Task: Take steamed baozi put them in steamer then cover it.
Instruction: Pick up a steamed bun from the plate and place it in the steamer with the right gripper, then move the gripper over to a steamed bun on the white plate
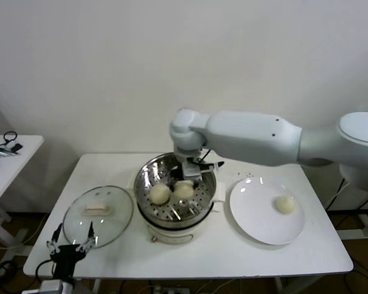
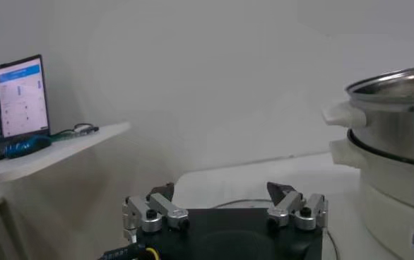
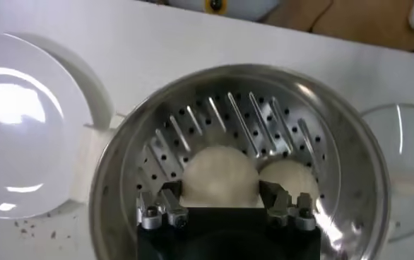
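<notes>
The steel steamer [image 1: 145, 179] stands mid-table on its white pot base. My right gripper [image 1: 188, 176] reaches down into it and is shut on a cream baozi [image 3: 217, 175], its fingers against the bun's two sides low over the perforated floor. A second baozi [image 1: 160, 193] lies beside it in the basket and also shows in the right wrist view [image 3: 290, 176]. A third baozi [image 1: 285, 204] lies on the white plate [image 1: 257, 217]. The fourth is hidden. The glass cover [image 1: 113, 220] lies flat left of the steamer. My left gripper [image 1: 70, 237] is open and parked by the front left table edge.
The plate lies right of the steamer, close to its handle. A white side table [image 1: 9, 165] with cables stands far left, and a laptop [image 2: 16, 99] rests on it. The steamer's wall [image 2: 398, 120] rises right of my left gripper [image 2: 221, 192].
</notes>
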